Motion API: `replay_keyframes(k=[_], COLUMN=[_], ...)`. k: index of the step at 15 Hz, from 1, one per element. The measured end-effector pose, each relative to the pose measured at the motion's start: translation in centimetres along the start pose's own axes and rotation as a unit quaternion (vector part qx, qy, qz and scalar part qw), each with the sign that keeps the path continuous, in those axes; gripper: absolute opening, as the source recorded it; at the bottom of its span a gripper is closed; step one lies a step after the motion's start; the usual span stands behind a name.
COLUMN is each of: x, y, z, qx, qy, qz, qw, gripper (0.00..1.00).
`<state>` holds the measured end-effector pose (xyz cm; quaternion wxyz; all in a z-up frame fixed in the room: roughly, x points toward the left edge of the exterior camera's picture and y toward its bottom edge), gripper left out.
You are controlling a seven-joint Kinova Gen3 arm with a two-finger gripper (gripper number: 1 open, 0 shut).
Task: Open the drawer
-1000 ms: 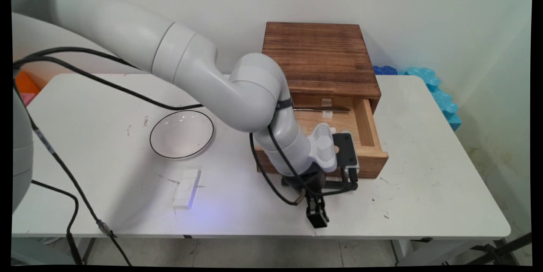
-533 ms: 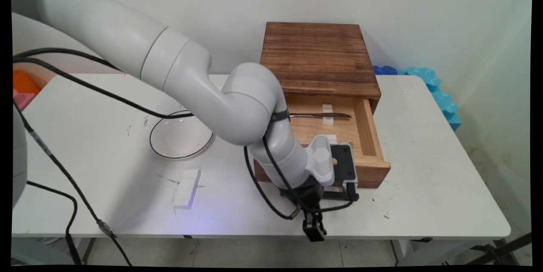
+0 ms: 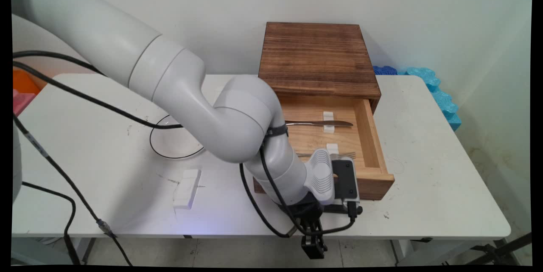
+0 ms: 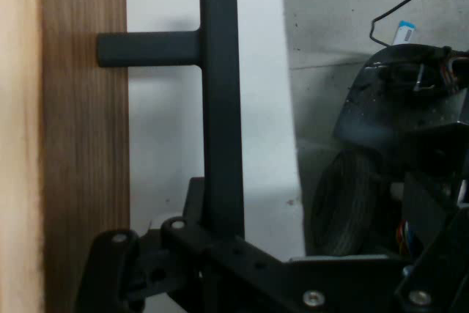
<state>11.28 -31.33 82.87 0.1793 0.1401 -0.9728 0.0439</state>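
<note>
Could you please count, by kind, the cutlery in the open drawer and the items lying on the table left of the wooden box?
Knife: 1
Fork: 1
Glass bowl: 1
White block: 1
Total: 4

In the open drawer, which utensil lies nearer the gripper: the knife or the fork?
The fork. It lies towards the drawer's front, close behind the gripper on the handle; the knife lies further back, nearer the cabinet.

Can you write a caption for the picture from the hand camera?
Gripper on the black handle of a wooden drawer.
</note>
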Motion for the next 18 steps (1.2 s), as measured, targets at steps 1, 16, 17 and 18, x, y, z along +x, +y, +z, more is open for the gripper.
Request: replay_keyframes(k=[1,16,17,18], x=[0.0,-0.1,-0.1,-0.2], y=[0.3,2.7,2.8,2.8], z=[-0.1,-0.5,-0.5,-0.5], qx=[-0.001,-0.011,-0.011,-0.01], qy=[0.001,0.007,0.007,0.008], qz=[0.001,0.012,0.012,0.013], qw=[1.0,0.9998,0.9998,0.9998], gripper=[1.0,1.0,1.0,1.0])
